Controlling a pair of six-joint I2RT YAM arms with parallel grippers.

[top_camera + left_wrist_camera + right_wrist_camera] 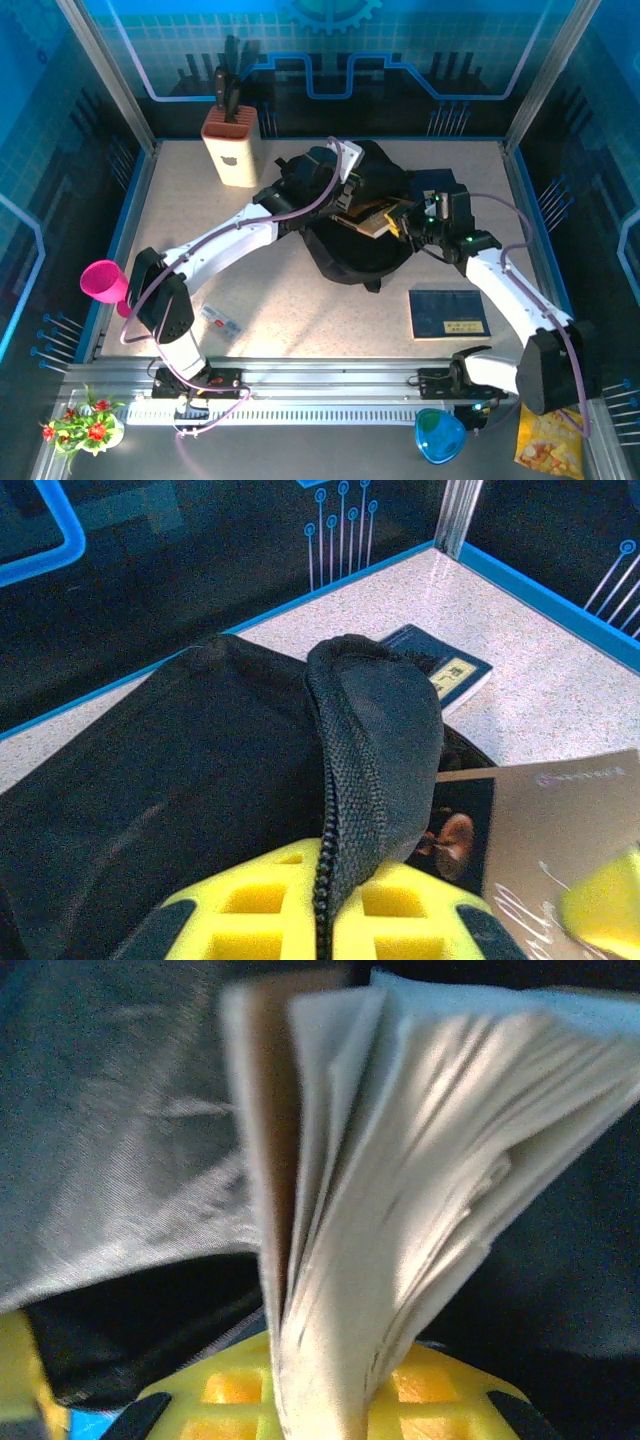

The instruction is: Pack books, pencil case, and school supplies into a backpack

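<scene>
**Book at backpack mouth, both jaws closed**

The backpack (340, 255) is laid at the centre of the surface (260, 300). The zipper edge (335, 810) of its opening is pinched btwn the left jaws, which are closed on the fabric & hold it raised. The tan-edged book (365, 220) is gripped by the right jaws, closed on its pages (400, 1210). It is tilted at the opening, w/ its cover (560, 830) seen just beside the raised edge. How far in it sits can't be told. One blue book (448, 313) is laid flat at 4 o'clock of the backpack, apart from it. A 2nd blue book (435, 185) is seen at 2 o'clock, just beside the backpack. A knife block (230, 145) is stood at 10 o'clock, well apart.
</scene>
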